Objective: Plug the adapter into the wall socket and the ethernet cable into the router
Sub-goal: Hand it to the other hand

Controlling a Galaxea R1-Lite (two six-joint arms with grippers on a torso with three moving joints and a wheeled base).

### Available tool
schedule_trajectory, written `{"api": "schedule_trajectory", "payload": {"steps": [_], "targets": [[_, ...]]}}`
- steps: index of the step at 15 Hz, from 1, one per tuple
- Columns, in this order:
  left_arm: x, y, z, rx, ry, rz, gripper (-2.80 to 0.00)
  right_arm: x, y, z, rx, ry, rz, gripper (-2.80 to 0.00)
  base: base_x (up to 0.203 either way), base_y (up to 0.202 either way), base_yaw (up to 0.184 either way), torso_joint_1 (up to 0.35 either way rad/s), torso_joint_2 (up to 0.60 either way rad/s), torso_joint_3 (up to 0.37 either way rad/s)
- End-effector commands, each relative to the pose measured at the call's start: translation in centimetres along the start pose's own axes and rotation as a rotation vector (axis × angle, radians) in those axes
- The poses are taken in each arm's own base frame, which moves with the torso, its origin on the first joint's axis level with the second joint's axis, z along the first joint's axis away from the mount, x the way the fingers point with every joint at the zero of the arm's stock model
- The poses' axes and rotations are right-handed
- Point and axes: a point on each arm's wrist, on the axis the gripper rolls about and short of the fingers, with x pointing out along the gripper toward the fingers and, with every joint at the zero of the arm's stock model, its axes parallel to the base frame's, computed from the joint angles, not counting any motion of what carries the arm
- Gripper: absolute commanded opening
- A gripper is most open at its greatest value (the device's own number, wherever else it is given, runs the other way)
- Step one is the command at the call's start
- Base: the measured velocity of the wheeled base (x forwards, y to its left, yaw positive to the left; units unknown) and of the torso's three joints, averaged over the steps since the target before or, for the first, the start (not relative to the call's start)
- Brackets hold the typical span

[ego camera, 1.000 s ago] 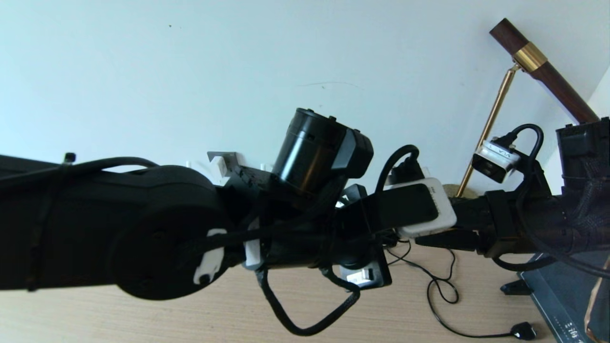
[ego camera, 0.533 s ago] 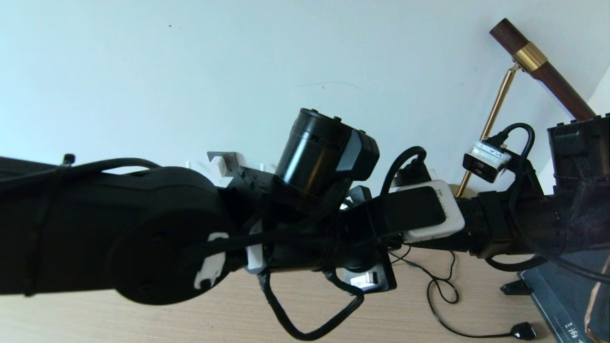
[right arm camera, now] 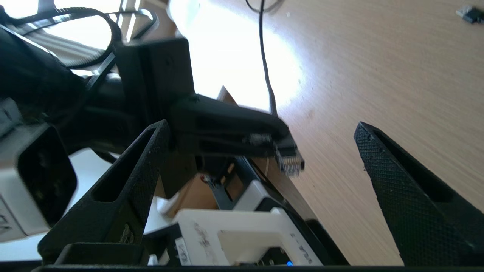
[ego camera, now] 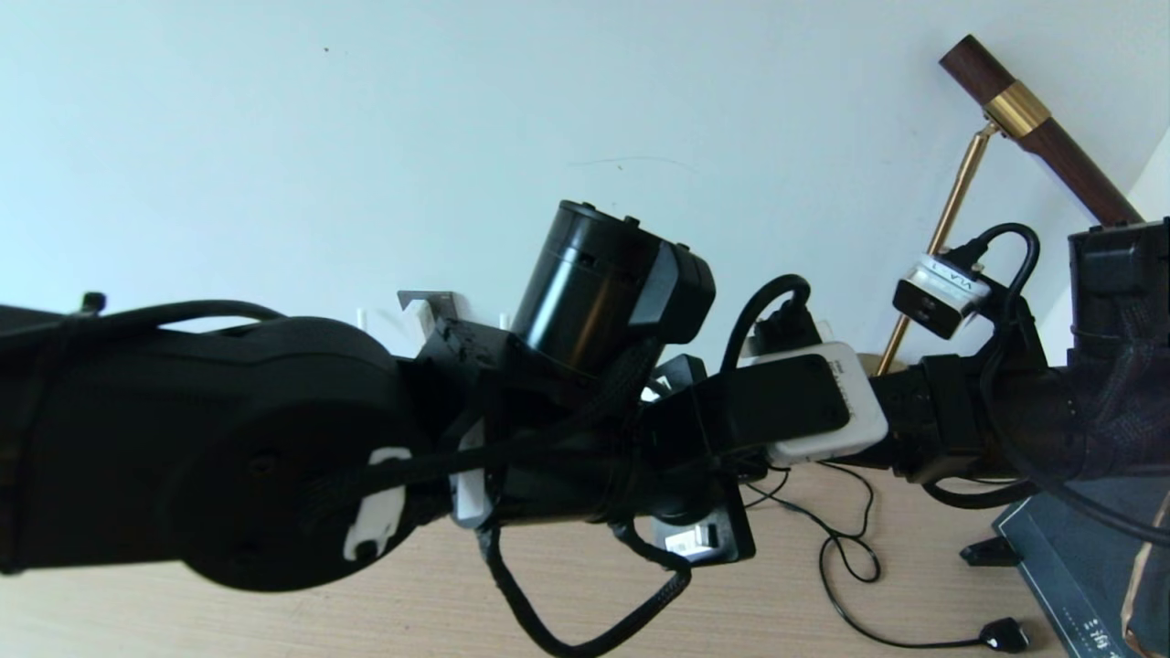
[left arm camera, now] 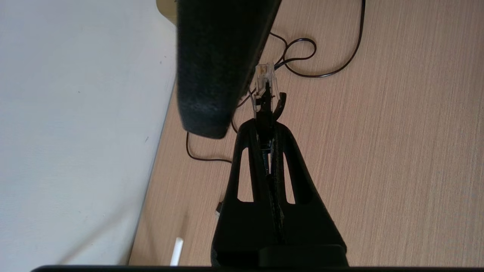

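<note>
L gripper [left arm camera: 267, 113] is pinched tight on the ethernet cable [left arm camera: 265, 81] plug; R gripper [right arm camera: 261, 151] gapes wide, empty, right beside it. Risk: arms overlap closely, so they could bump & knock the plug askew before it reaches the router.

the head view is bright and even, and the wall [ego camera: 320, 119] looks pale blue-white. the dark arms show little detail. in the right wrist view a white glare washes out part of the tabletop [right arm camera: 378, 75], and the plug [right arm camera: 289, 158] looks blurry. the left wrist view is sharp, with soft shadows.
</note>
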Motion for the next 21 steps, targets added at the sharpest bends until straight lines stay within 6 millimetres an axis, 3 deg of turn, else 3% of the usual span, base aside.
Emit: {"api": "schedule_trajectory", "payload": {"steps": [1,11,12,21], "targets": [[-0.2,0.0,0.1,0.004,-0.004,0.002,-2.8,0.0,-0.1,-0.2,0.009,0.001,0.007,0.0,0.0,0.0,0.0,0.0,0.0,0.0],[-0.2,0.1,0.3,0.004,-0.011,0.005,-2.8,0.4,0.5,-0.5,-0.009,0.013,0.029,0.0,0.0,0.0,0.0,0.0,0.0,0.0],[-0.2,0.1,0.3,0.004,-0.014,0.006,-2.8,0.4,0.6,-0.6,-0.012,0.015,0.03,-2.8,0.0,0.0,0.0,0.0,0.0,0.0],[0.0,0.1,0.2,0.001,-0.011,0.005,-2.8,0.7,0.4,-1.3,0.0,0.031,0.017,-2.8,0.0,0.0,0.0,0.0,0.0,0.0]]}}
